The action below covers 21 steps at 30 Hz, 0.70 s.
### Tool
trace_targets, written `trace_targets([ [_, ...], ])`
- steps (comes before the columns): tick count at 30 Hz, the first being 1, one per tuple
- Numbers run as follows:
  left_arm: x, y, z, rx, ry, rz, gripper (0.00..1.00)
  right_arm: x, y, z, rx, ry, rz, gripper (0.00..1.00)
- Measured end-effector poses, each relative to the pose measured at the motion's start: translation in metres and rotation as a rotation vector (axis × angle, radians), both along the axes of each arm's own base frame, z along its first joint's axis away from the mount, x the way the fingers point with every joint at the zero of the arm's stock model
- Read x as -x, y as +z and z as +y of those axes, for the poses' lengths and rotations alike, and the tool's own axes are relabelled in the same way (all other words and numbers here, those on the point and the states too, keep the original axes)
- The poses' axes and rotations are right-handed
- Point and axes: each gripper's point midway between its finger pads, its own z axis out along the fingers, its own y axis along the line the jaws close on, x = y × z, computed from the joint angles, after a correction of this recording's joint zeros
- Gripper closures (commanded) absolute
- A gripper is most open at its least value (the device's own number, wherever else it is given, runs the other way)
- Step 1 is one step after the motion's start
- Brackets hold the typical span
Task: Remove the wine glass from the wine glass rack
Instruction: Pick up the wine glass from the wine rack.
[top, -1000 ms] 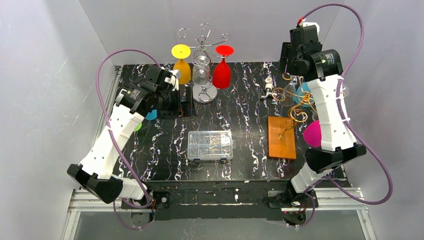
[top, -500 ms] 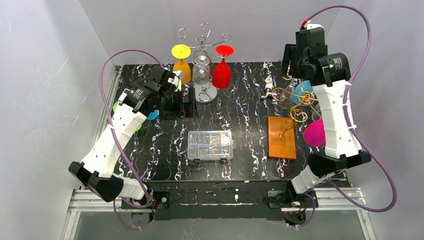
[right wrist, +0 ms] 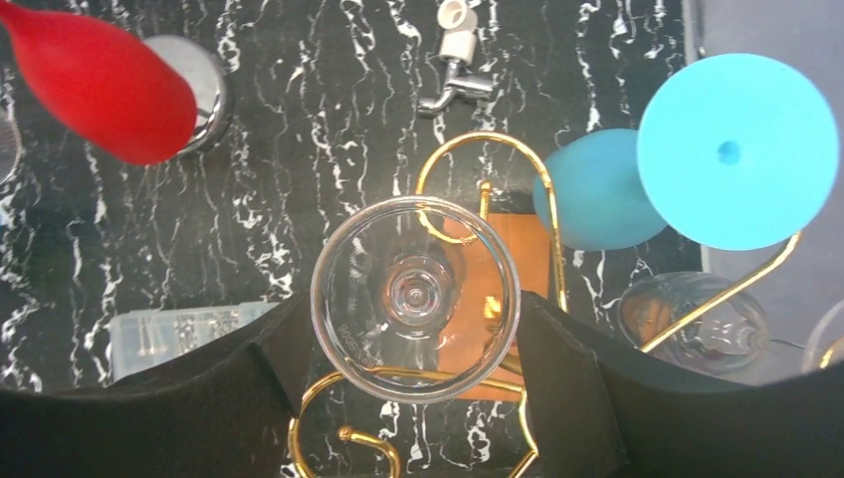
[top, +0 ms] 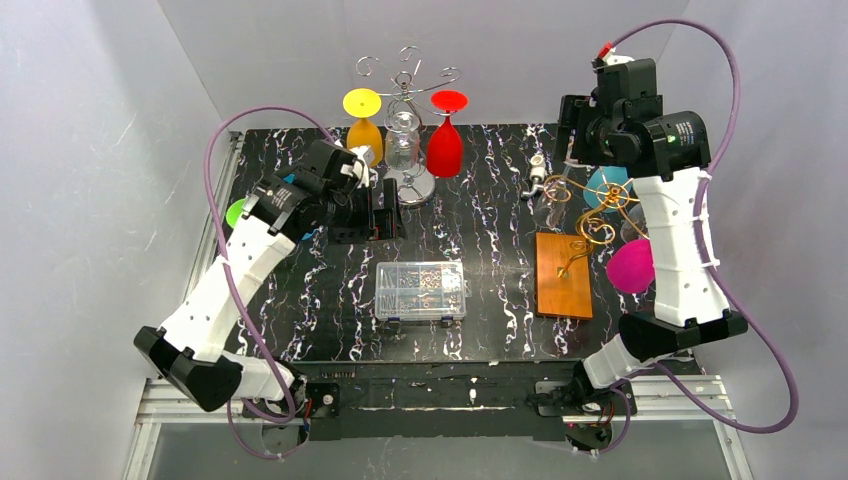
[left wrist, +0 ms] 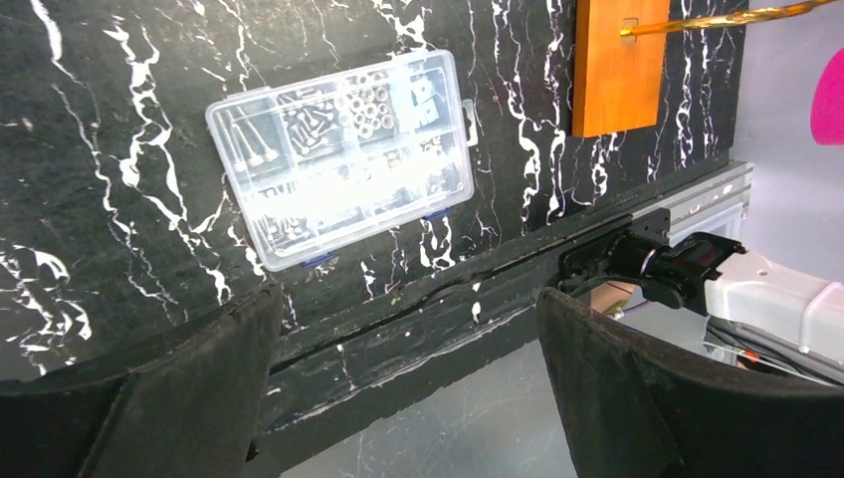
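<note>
Two matte black fingers of the left gripper stand spread wide and empty above the black, white-veined table and a clear plastic compartment box of small metal parts. Rightward, a gold wire rack curls up from a rectangular orange wooden base. Among its loops is the clear wine glass, its round foot pinched on both sides by the right gripper. Tiny lettering near the foot's rim is too small to read.
</note>
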Motion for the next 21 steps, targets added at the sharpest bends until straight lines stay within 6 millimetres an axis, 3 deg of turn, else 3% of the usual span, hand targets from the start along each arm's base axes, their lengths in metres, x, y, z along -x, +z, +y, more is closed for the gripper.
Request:
trace_targets([
  [6,0.007,-0.007,-0.015,0.086,-0.024,-0.012,0.02,0.004,0.000,0.016,-0.064,0.070,0.015,0.52],
  [16,0.001,-0.009,-0.046,0.275,-0.051,-0.069,0.02,0.010,0.002,0.044,-0.186,0.169,0.038,0.53],
  [21,-0.006,0.008,-0.067,0.312,-0.161,-0.207,0.02,0.011,0.008,0.060,-0.254,0.219,0.033,0.53],
])
